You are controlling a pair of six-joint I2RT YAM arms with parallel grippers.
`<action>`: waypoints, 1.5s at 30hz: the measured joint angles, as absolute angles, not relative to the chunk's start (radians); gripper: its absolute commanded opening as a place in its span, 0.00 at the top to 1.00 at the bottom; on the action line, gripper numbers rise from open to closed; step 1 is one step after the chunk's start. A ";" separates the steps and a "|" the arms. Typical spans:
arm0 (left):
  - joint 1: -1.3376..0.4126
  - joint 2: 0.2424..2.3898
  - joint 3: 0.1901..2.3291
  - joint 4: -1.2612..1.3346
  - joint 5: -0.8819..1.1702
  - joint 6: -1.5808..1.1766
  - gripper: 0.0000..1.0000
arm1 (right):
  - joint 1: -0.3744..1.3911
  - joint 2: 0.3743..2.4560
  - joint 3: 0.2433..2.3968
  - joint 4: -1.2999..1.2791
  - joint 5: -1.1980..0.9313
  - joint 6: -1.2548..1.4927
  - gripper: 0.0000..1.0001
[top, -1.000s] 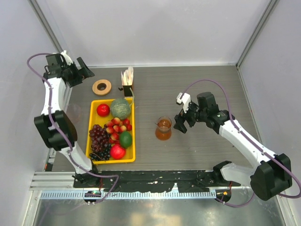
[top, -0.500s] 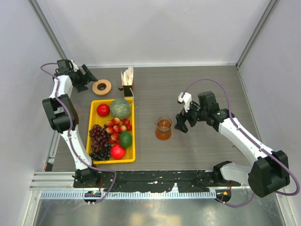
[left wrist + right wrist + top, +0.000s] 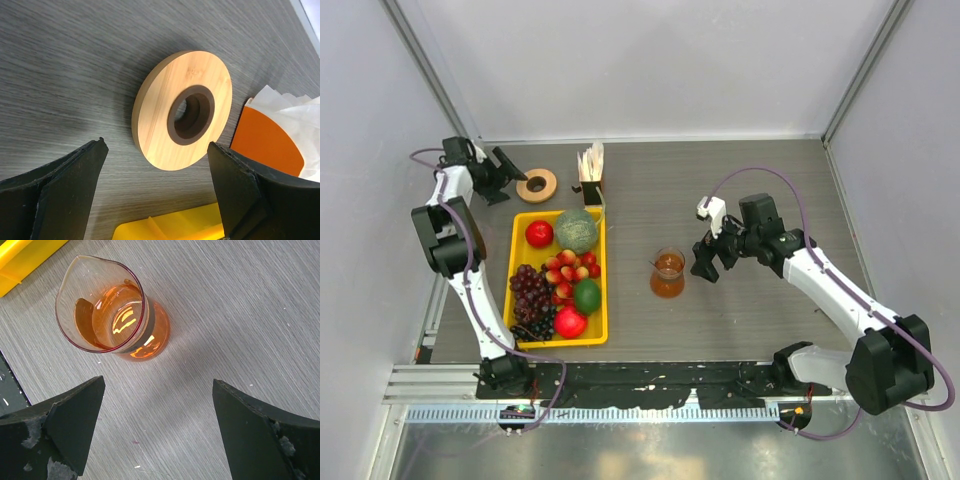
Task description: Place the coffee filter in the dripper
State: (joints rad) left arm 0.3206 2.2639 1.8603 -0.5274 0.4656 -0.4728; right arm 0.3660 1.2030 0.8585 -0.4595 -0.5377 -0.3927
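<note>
Grey wood-grain table (image 3: pixel 740 180): the dripper (image 3: pixel 536 184) lies at its far left, the left gripper (image 3: pixel 512 168) spread wide just beside it. White papers (image 3: pixel 591 160) stand nearby. The right gripper (image 3: pixel 705 262), also spread, hovers near a glass jug (image 3: pixel 668 273).

Dripper (image 3: pixel 536 184): tan wooden ring, dark centre hole, lying flat, hole up.

Robot lab cell: white panel walls (image 3: pixel 650 60), aluminium rail (image 3: pixel 440 385), grey table (image 3: pixel 740 180).
</note>
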 measured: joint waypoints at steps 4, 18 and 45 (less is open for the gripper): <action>0.321 2.288 1.860 -0.527 0.490 -0.489 0.08 | 0.366 1.208 0.860 -0.462 -0.537 -0.393 0.05; 0.324 2.355 1.865 -0.461 0.670 -0.576 0.24 | 0.364 1.225 0.865 -0.473 -0.537 -0.393 0.05; 0.368 2.161 1.545 -0.115 0.793 -0.756 1.00 | 0.302 1.233 0.875 -0.480 -0.593 -0.385 0.04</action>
State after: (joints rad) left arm 0.3676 2.1609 1.5448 -0.1150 0.7929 -0.7555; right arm 0.3023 1.2327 0.8753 -0.4801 -0.5926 -0.3847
